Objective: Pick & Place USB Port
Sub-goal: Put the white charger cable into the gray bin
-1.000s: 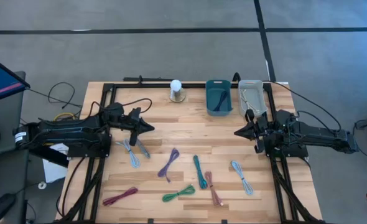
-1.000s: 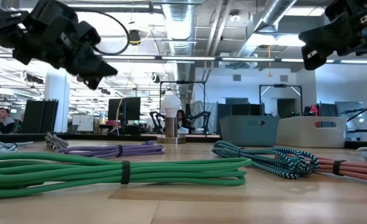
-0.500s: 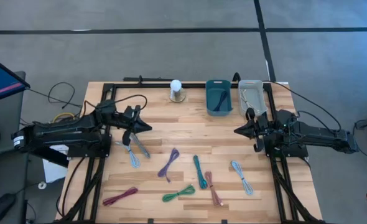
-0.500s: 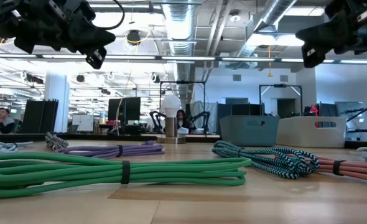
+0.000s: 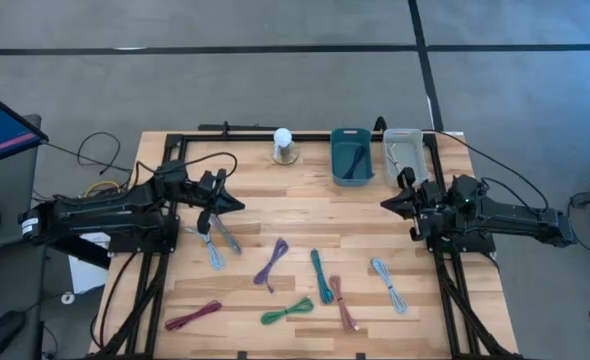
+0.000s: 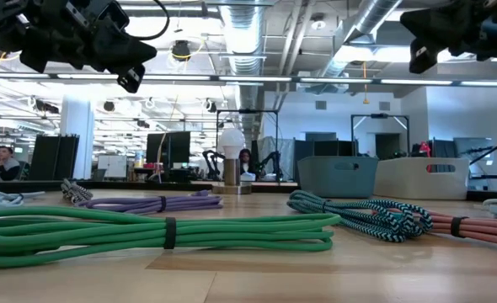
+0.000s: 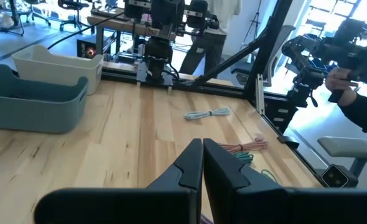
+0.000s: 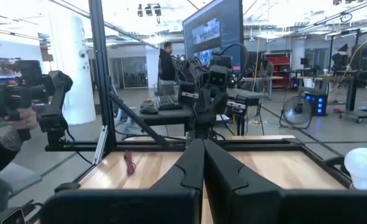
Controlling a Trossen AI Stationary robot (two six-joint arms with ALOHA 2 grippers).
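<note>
Several bundled cables lie flat on the wooden table (image 5: 295, 215): a pale blue pair (image 5: 215, 240), purple (image 5: 271, 262), teal (image 5: 320, 275), salmon (image 5: 343, 302), green (image 5: 287, 311), maroon (image 5: 193, 316) and another pale blue one (image 5: 389, 283). No USB port can be told apart on them. My left gripper (image 5: 237, 205) hovers shut above the table's left half, near the pale blue pair, pointing level toward the right. My right gripper (image 5: 385, 203) hovers shut over the right half, pointing left. Both show high in the low view, left gripper (image 6: 130, 80) and right gripper (image 6: 417, 59), with nothing held.
A teal bin (image 5: 352, 155) with a dark cable in it and a grey bin (image 5: 403, 155) stand at the far right. A white bulb-shaped lamp (image 5: 284, 145) stands at the far middle. A black frame (image 5: 175, 140) borders the table. A person's hand holding a device (image 7: 348, 59) shows beyond the table.
My left gripper has risen and tipped up from a downward slant to level, drawing back a little toward the table's left edge. My right gripper has tipped its fingers upward, rising a little. Both have stayed shut; no cable has moved.
</note>
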